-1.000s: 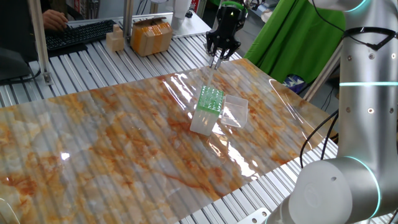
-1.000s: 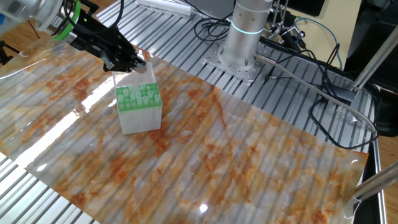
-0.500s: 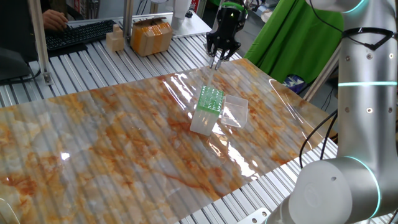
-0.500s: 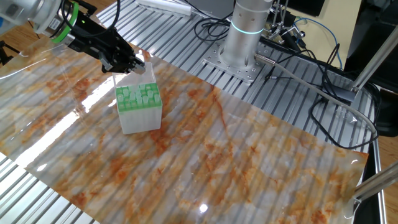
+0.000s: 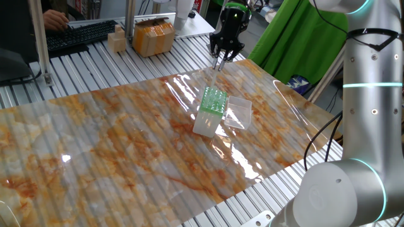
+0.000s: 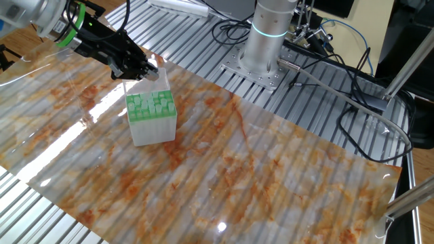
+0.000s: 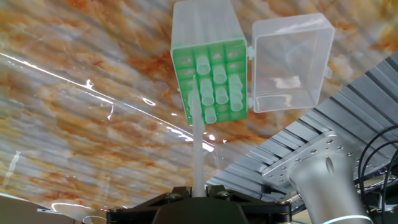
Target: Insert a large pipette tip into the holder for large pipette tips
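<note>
The holder [image 5: 212,111] is a translucent white box with a green perforated top grid, standing on the marbled mat, its clear flat lid [image 5: 239,111] lying open beside it. It also shows in the other fixed view [image 6: 150,116] and in the hand view [image 7: 210,70], where several tips sit in the grid. My gripper [image 5: 225,55] hangs above and behind the holder, shut on a large pipette tip [image 7: 197,146], a thin whitish cone pointing down toward the grid. In the other fixed view the gripper [image 6: 144,68] is up and to the left of the holder, apart from it.
A marbled orange-grey mat [image 5: 126,145] under clear film covers the slatted table. A cardboard box [image 5: 153,36] and keyboard [image 5: 79,34] lie at the far end. The arm's base [image 6: 270,34] and cables [image 6: 352,102] are at the near right.
The gripper with the tip has stayed where it was; the holder has not moved.
</note>
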Controlling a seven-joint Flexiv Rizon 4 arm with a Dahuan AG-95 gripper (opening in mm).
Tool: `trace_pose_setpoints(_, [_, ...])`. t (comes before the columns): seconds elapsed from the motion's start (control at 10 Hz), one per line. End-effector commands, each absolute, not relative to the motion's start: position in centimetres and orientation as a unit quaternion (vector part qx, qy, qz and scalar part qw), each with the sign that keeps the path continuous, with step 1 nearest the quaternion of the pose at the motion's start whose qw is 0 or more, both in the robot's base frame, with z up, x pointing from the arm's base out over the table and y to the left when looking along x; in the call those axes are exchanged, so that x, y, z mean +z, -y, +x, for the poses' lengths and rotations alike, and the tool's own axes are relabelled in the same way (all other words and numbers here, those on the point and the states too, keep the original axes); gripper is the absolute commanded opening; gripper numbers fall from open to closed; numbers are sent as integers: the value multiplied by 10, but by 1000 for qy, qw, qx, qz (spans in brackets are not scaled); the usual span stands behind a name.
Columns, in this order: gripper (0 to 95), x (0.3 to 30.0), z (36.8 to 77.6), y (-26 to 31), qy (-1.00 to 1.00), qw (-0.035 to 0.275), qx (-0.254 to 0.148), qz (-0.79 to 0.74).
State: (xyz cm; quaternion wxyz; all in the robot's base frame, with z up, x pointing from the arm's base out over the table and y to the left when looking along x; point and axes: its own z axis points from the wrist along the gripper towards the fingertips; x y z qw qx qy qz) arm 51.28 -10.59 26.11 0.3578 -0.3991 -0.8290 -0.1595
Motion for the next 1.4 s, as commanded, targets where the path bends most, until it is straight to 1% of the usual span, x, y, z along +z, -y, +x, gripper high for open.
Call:
trace_pose_setpoints(0.1, [0,259,514,106,829,358,-160,-399])
trace_pose_setpoints(0.6, [0,255,515,105,828,358,-161,-400])
trace_pose_setpoints(1.0, [0,251,516,105,827,365,-170,-393])
trace_pose_setpoints(1.4, [0,252,518,106,833,367,-164,-380])
